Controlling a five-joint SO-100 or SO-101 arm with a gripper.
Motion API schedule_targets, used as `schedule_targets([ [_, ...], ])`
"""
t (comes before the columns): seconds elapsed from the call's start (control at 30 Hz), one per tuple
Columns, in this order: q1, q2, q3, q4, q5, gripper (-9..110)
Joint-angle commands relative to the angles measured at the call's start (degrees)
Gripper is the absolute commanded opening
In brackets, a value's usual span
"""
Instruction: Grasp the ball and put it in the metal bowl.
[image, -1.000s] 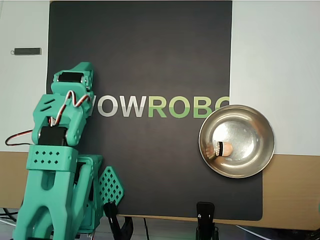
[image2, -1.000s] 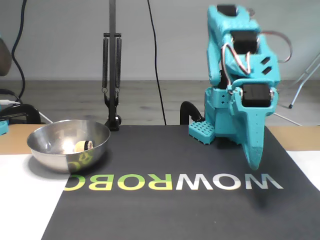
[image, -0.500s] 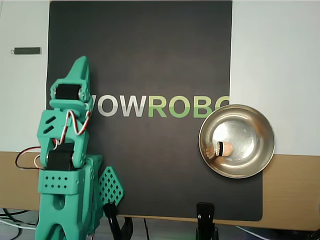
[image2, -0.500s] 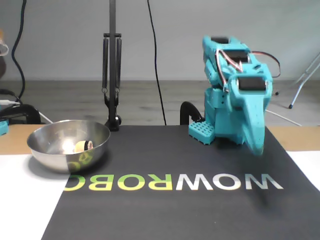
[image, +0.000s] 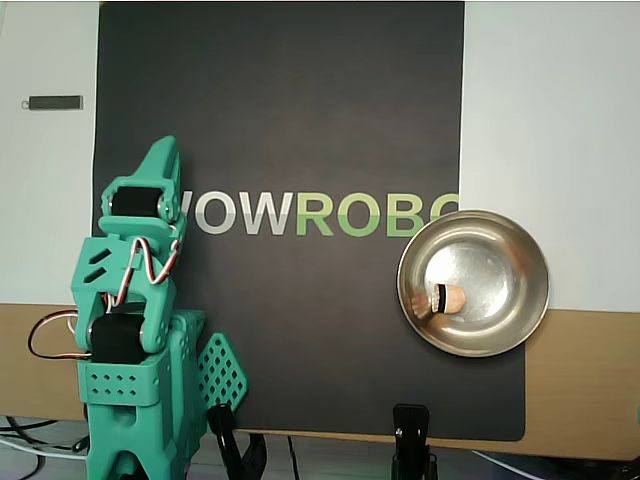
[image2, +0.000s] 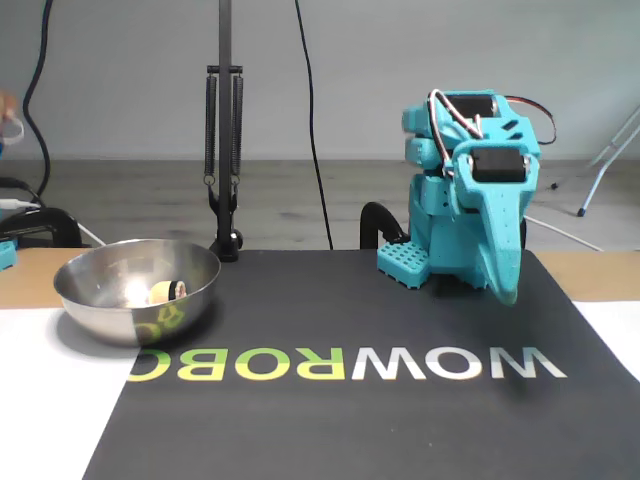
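Overhead view: ball (image: 449, 298) lying inside metal bowl (image: 520, 250), well apart to the right of folded pincer (image: 163, 152). Fixed view: pincer (image2: 506, 293) holding nothing, jaw opening not discernible; ball (image2: 163, 293) sitting in bowl (image2: 100, 305), far left.

Black lettered mat (image: 300, 120), lamp stand (image2: 223, 130)

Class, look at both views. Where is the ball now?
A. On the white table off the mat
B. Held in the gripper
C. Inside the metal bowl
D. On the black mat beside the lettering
C: the ball lies inside the bowl, low on its floor in the fixed view, far from the folded arm.
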Motion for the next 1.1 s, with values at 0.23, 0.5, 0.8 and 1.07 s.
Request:
schedule_targets([
  [0.23, 0.18, 3.43, 1.93, 7.12, -0.09, 4],
  [0.5, 0.18, 3.43, 1.85, 7.38, -0.09, 4],
  [0.8, 0.18, 3.43, 1.85, 7.38, -0.09, 4],
  [1.07, 0.18, 3.43, 1.85, 7.38, -0.09, 4],
])
